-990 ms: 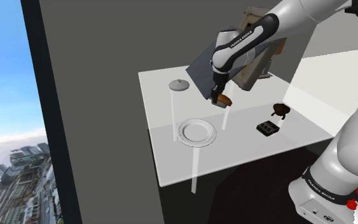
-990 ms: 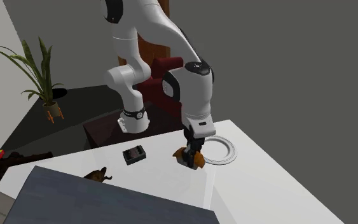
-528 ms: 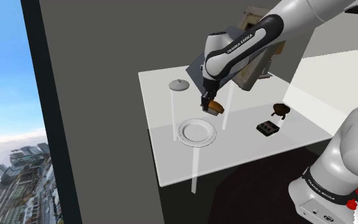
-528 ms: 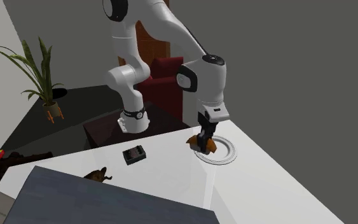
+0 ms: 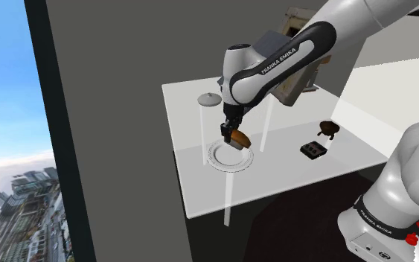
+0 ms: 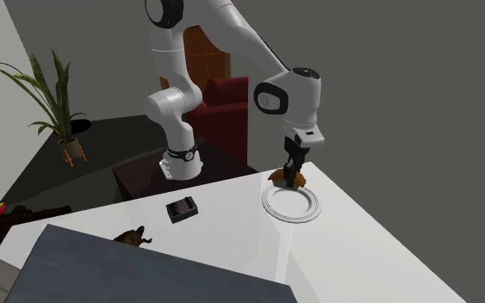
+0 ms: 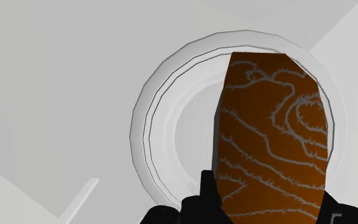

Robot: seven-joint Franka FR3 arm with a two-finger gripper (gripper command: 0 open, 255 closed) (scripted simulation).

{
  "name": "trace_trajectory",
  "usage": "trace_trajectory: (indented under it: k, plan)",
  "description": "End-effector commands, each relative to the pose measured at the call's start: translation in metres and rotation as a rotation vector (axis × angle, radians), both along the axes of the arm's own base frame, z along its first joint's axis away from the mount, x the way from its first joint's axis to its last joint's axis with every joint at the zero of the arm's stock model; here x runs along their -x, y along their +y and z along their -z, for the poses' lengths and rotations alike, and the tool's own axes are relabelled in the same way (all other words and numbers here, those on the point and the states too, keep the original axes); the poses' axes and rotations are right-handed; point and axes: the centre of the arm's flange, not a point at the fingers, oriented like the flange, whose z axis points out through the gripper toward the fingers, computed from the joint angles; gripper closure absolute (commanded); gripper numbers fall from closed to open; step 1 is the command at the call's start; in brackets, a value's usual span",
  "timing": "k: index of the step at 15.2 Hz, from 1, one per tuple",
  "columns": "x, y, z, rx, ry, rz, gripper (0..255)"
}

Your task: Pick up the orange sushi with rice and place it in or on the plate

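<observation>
In the shoulder view, the end effector point(image 5: 231, 135) has swung away from the grey box toward that view's left. It is clenched on the orange sushi point(image 5: 238, 138), which now hangs over the plate point(image 5: 215, 158) rather than over bare white worktop point(image 5: 189, 119).

In the second exterior view, the arm has moved to that view's right. The sushi point(image 6: 288, 179) is now above the plate's point(image 6: 294, 216) rim on the stand's side, and appears to be clear of it.

In the wrist view, the plate's rings point(image 7: 143, 127) lie directly below. The orange, white-veined piece point(image 7: 273, 146) is gripped against a black finger point(image 7: 206, 191) and covers one side of the plate.

The carry looks all but finished. What is left, by my reading, is to lower and release, perhaps after a small shift toward the plate's middle.
</observation>
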Motion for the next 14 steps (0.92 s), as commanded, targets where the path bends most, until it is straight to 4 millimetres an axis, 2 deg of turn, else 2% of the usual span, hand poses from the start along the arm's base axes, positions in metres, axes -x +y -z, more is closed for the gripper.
trace_trajectory:
  k: [1, 13, 14]
  plan:
    - [0.002, 0.007, 0.003, 0.000, 0.000, 0.002, 255]
    - [0.002, 0.007, 0.070, 0.000, 0.000, 0.002, 255]
    - [0.002, 0.007, 0.070, 0.000, 0.000, 0.002, 255]
